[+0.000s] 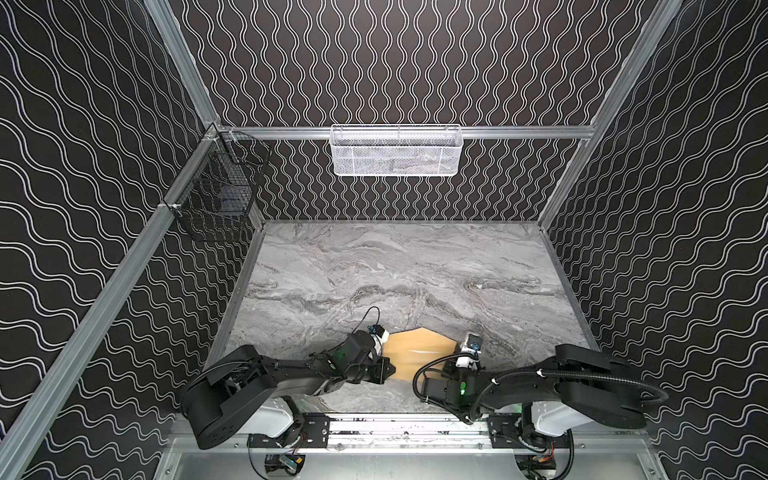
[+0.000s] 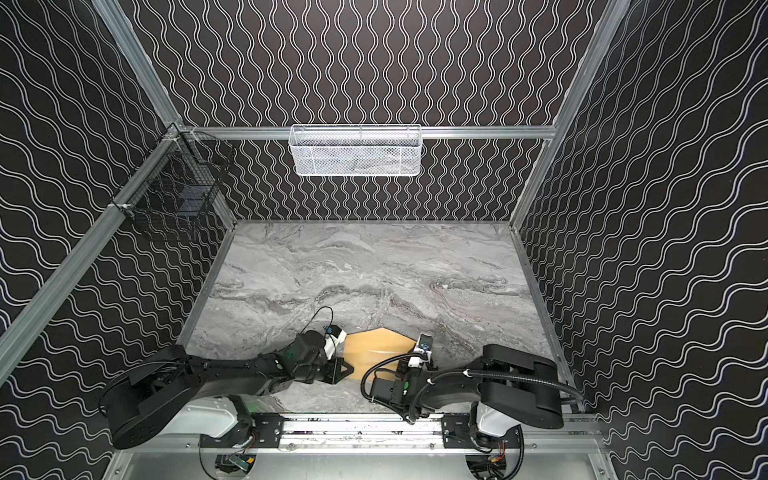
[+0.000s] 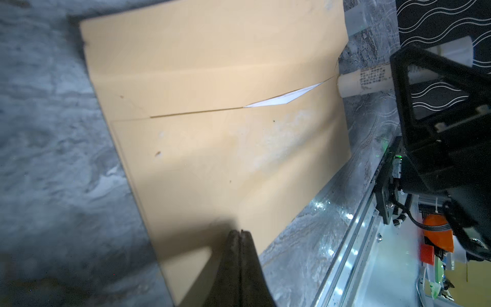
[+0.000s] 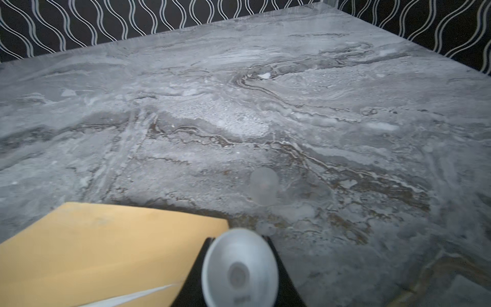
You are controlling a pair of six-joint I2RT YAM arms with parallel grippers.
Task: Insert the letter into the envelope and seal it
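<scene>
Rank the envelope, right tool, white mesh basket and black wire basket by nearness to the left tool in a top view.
1. The envelope, at the left tool.
2. The right tool, across the envelope.
3. The white mesh basket at back and black wire basket at left: too close to call.

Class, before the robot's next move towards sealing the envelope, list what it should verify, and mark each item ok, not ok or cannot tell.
1. Letter inside the envelope: ok, only a white sliver shows at the mouth.
2. Flap open: ok, it lies flat, pointing away from the arms.
3. Left gripper shut over the envelope's near edge: ok.
4. Left gripper pressing the envelope down: cannot tell.
5. Right gripper holding the white cylinder: ok, its tip is at the envelope's side edge, by the fold.
6. Envelope sealed: not ok.
</scene>
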